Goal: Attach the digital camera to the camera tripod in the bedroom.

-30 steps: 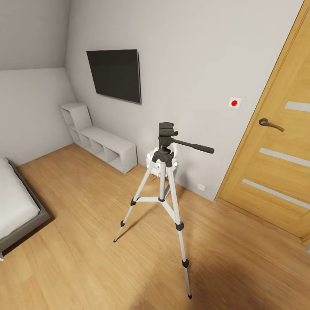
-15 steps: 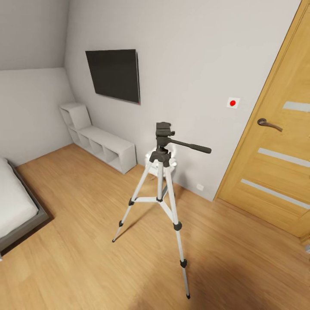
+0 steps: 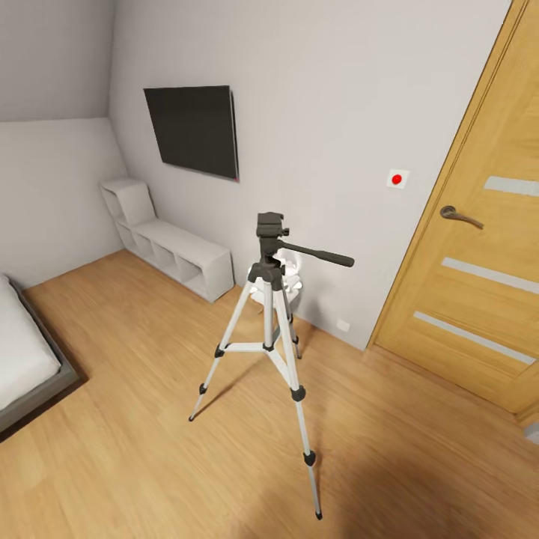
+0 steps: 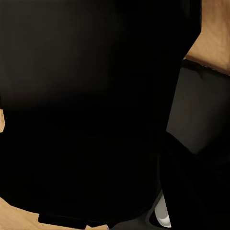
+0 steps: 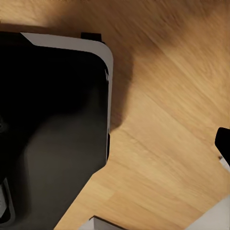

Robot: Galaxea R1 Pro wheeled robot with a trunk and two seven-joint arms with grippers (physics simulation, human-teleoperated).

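Camera tripod [image 3: 268, 329] upright on bedroom floor [image 3: 135, 419]

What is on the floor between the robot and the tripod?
Nothing visible. The tripod stands alone on bare wood floor, its head free on top. The white lamp is behind it, by the wall.

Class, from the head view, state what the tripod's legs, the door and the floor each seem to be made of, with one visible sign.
Tripod legs: likely metal, silver-white sheen.
Door: wood look, warm grain.
Floor: light wood planks, visible seams.
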